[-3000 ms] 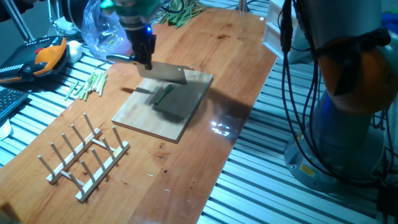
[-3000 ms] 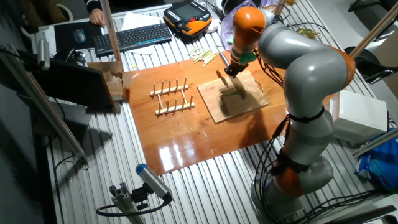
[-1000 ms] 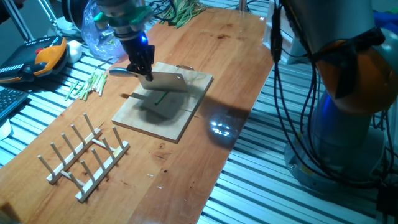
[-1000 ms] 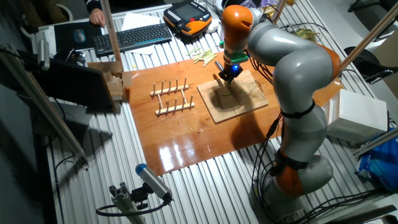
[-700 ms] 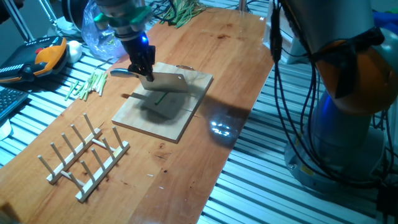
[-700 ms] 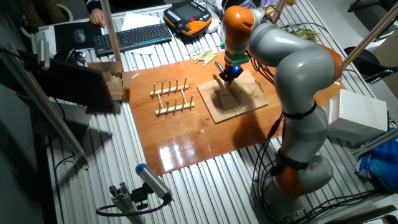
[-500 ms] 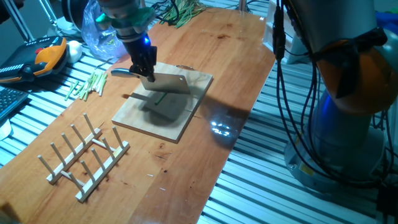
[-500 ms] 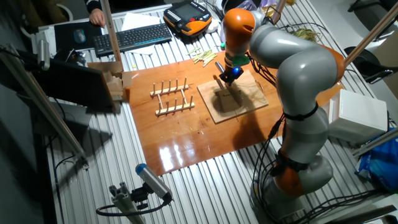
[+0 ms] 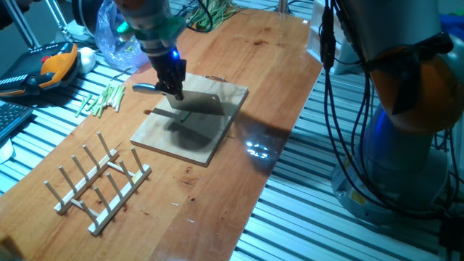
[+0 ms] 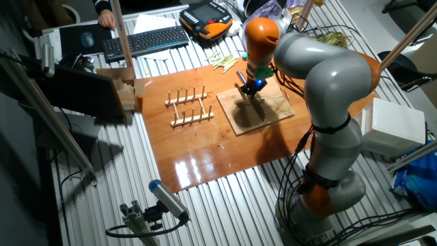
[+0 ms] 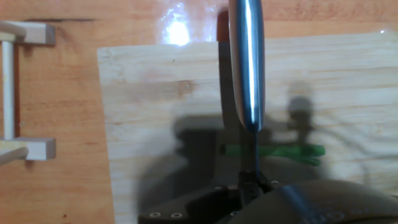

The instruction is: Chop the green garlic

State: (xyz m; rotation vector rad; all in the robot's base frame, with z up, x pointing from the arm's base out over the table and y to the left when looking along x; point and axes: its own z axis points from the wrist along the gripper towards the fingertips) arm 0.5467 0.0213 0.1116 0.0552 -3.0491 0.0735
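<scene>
Hand view looks straight down the knife (image 11: 246,62): its shiny handle runs up the middle of the picture, and the thin blade edge drops below it across the green garlic (image 11: 273,151). The stalk lies flat on the pale wooden cutting board (image 11: 155,93), crosswise under the blade, with most of its length showing to the right of the edge, where it forks slightly at the tip. The dark shadow of the tool spreads over the board just beside it.

From one fixed view, the fingers (image 9: 172,81) are pinched on the knife (image 9: 190,101) where handle meets blade, the handle poking out toward the pale stalk sticks and the broad blade tilted down over the cutting board (image 9: 192,127). A small sliver of the green garlic (image 9: 186,116) peeks out under the blade, near the middle of the board. The board sits on the wooden counter (image 9: 268,65). A wooden peg rack (image 9: 98,181) stands nearer the camera, well apart from the board, and a scatter of pale stalk sticks (image 9: 105,98) lies at the counter's edge beside the bag.

From the other fixed view, the arm (image 10: 321,75) bends over the cutting board (image 10: 263,113), with the fingers (image 10: 249,89) down close above it.
</scene>
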